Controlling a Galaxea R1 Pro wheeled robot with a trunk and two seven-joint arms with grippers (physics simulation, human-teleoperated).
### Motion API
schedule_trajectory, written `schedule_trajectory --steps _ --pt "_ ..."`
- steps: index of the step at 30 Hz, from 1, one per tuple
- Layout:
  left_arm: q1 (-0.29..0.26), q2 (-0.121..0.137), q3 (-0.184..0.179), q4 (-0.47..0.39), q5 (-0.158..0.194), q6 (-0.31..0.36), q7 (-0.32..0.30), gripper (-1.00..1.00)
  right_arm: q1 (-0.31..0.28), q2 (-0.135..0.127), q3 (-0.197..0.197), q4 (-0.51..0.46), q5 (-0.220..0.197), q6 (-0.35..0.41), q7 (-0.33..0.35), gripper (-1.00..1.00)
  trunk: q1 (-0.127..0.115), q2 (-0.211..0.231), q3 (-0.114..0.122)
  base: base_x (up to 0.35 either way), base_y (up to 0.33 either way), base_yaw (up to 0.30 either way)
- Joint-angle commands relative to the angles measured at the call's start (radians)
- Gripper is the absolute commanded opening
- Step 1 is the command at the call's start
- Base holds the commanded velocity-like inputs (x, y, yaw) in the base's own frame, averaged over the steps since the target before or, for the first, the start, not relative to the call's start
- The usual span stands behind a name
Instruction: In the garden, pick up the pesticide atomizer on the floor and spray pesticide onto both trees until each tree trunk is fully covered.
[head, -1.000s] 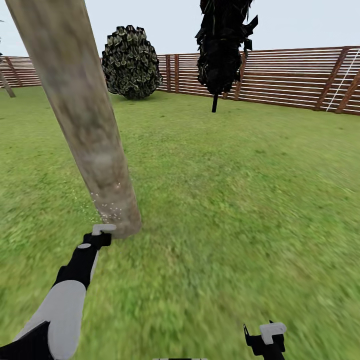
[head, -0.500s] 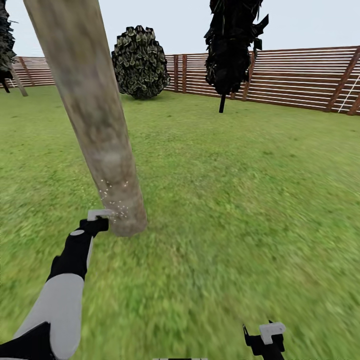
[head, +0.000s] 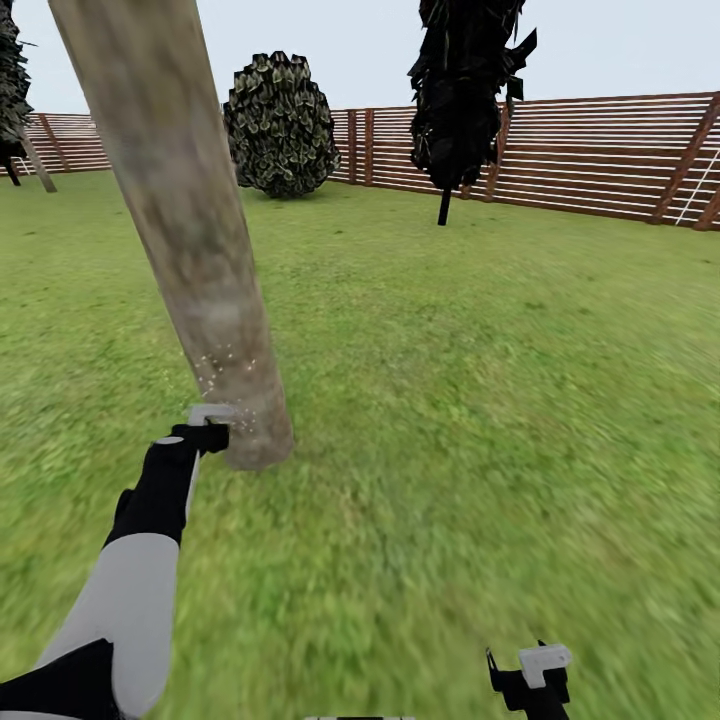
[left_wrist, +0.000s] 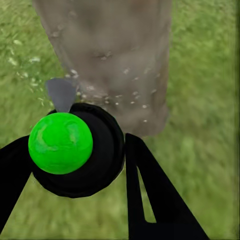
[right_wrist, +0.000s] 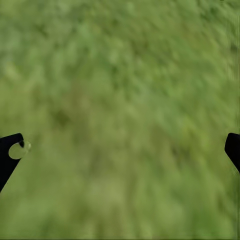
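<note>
Thick, leaning tree trunk (head: 190, 230) rising from the lawn (head: 480, 400) at the left of the head view, foot planted in grass, crown cut off by the frame's top edge. Left gripper (head: 208, 425) pressed up just beside the trunk's base, on its near left side, jaws closed around the pesticide atomizer (left_wrist: 75, 147): black round body with a bright green ball cap (left_wrist: 60, 143) and a grey nozzle (left_wrist: 61, 93) aimed at the bark. Pale specks of spray (head: 225, 385) scattered over the low part of the trunk above the nozzle; same flecks across the bark in the left wrist view, tree trunk (left_wrist: 112, 55) spanning most of that frame's width, grass to both of its sides. Right gripper (right_wrist: 120, 150) well apart from the trunk, low at the head view's bottom edge, jaws spread wide with nothing between them, blurred grass beneath. Broad open grass to the right of the trunk and behind it, unobstructed as far as the slatted wooden fence (head: 600, 150). Round mottled bush (head: 280, 125) against the fence behind the trunk; narrow near-black tree (head: 465, 90) on a thin stem further right of it, standing clear in front of the fence. Another dark tree (head: 12, 90) at the far left edge, partly cropped.
</note>
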Motion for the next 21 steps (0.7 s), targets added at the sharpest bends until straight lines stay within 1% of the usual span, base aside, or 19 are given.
schedule_trajectory --steps 1,4,10,11,13,16,20,21 --pt "0.0 -0.002 0.0 0.0 0.0 0.001 0.001 -1.0 0.0 0.0 0.0 0.0 0.0 0.0 0.0 1.0 0.0 0.0 0.0 0.135 -0.206 0.012" --pt "0.002 -0.002 0.0 0.001 -0.001 0.002 0.002 -1.0 0.0 0.001 0.0 0.0 0.0 0.0 0.0 1.0 0.0 0.0 0.0 0.149 -0.221 0.103" --pt "0.004 0.005 0.007 0.007 -0.003 0.003 0.003 -1.0 0.0 0.001 0.0 0.0 0.0 0.0 0.0 1.0 0.0 0.0 0.0 0.182 -0.222 0.263" --pt "0.005 0.013 0.008 0.016 -0.004 0.002 0.005 -1.0 0.0 0.001 0.0 0.0 0.0 0.0 0.0 1.0 0.0 0.0 0.0 0.24 -0.178 0.076" --pt "0.006 0.016 0.007 0.018 -0.005 0.002 0.004 -1.0 0.0 0.0 -0.001 0.0 0.0 0.0 -0.001 1.0 0.0 0.0 0.0 0.234 -0.184 0.034" --pt "0.007 0.011 0.0 0.025 -0.005 0.005 0.004 -1.0 0.0 -0.001 -0.001 0.0 -0.001 0.0 -0.001 1.0 0.0 0.0 0.0 0.171 -0.227 0.006" --pt "0.007 0.015 0.005 0.121 -0.007 0.004 0.005 -1.0 0.0 -0.001 -0.002 0.0 -0.001 0.0 -0.002 1.0 0.0 0.0 0.0 0.109 -0.252 0.0" --pt "0.007 0.016 0.006 0.156 -0.01 0.003 0.008 -1.0 0.0 -0.001 -0.002 0.0 0.0 0.0 -0.001 1.0 0.0 0.0 0.0 0.02 -0.27 0.0"
